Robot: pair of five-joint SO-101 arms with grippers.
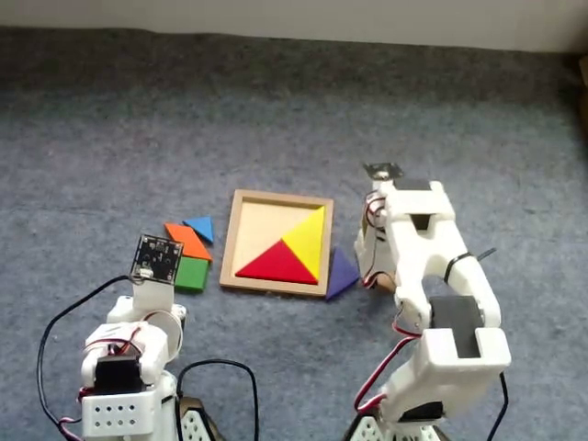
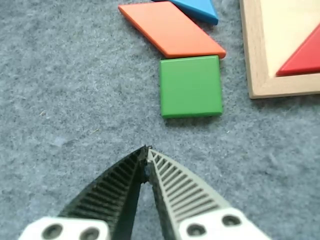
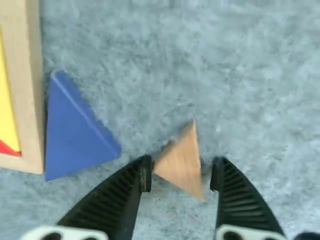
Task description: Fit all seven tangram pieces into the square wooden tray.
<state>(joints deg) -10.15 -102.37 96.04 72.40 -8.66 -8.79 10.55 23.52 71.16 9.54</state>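
The high view looks steeply down from well above the grey carpet (image 1: 110, 138), with the wooden tray (image 1: 266, 225) mid-frame. The left wrist view sits low and close to the carpet, facing forward past the left gripper (image 2: 146, 150) toward the green square (image 2: 191, 86) and a tray corner. The right wrist view, equally close, faces down past the right gripper (image 3: 180, 167) at the blue triangle (image 3: 72, 127) beside the tray's rim. All three views share the tray.
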